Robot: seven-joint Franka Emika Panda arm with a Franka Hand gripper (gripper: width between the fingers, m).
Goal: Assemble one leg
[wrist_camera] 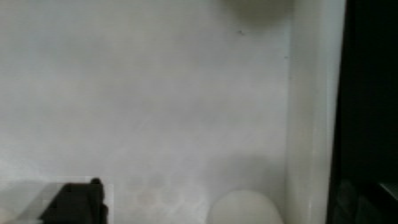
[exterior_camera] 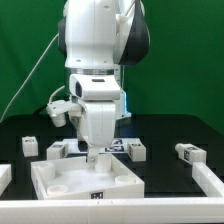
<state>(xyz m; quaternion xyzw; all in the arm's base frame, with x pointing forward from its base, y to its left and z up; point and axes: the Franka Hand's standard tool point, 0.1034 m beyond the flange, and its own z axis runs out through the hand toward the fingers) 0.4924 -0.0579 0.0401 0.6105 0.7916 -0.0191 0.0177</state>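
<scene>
Several small white legs with marker tags lie on the black table: one (exterior_camera: pixel 28 145) and another (exterior_camera: pixel 57 150) on the exterior view's left, one (exterior_camera: pixel 137 150) right of the arm, one (exterior_camera: pixel 190 153) far right. The large flat white tray-like piece (exterior_camera: pixel 55 180) lies at the front. My gripper (exterior_camera: pixel 90 156) hangs low over its far side, away from every leg. In the wrist view my gripper (wrist_camera: pixel 228 205) is close above the white piece (wrist_camera: pixel 160 100). One dark finger (wrist_camera: pixel 75 203) shows, and a dark sliver at the opposite edge. The jaws stand wide apart and hold nothing.
The marker board (exterior_camera: pixel 118 146) lies behind the gripper. White rail pieces sit at the table's right edge (exterior_camera: pixel 207 176) and left edge (exterior_camera: pixel 4 176). A green backdrop stands behind. In the wrist view black table (wrist_camera: pixel 370 100) shows past the white piece's edge.
</scene>
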